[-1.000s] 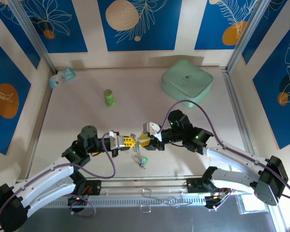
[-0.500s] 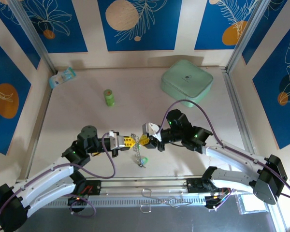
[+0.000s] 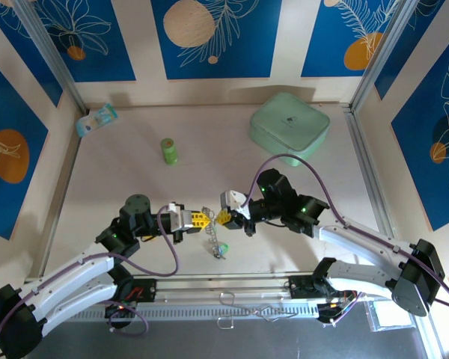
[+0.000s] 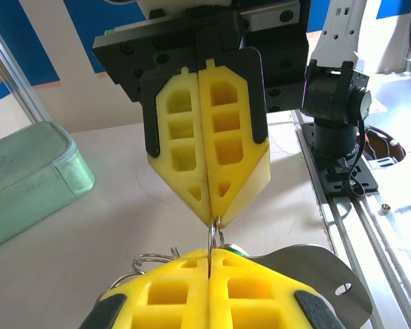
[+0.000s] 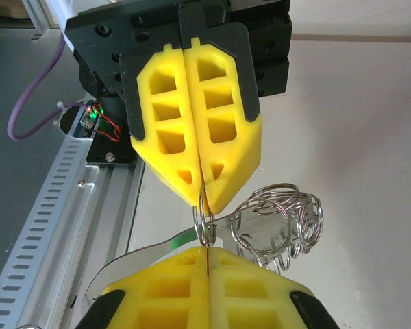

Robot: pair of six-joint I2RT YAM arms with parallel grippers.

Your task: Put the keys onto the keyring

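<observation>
The keyring (image 3: 212,218) is held up over the near middle of the table between my two grippers, which meet tip to tip. My left gripper (image 3: 206,218) is shut on its thin silver wire loop (image 4: 212,236), and my right gripper (image 3: 220,218) is shut on the same loop (image 5: 205,223) from the other side. A bunch of wire rings (image 5: 281,219) hangs beside the pinch. The chain of rings dangles down beside a round green thing (image 3: 223,248). A flat silver blade with a green edge (image 5: 183,238) lies right under the loop.
A green bottle (image 3: 168,151) stands at the back left. A mint-green case (image 3: 289,123) lies at the back right and a blue-white packet (image 3: 96,120) in the far left corner. A metal rail (image 3: 232,288) runs along the near edge.
My right gripper's jaws have shut on the wire loop. The left gripper has held still, shut on the loop.
</observation>
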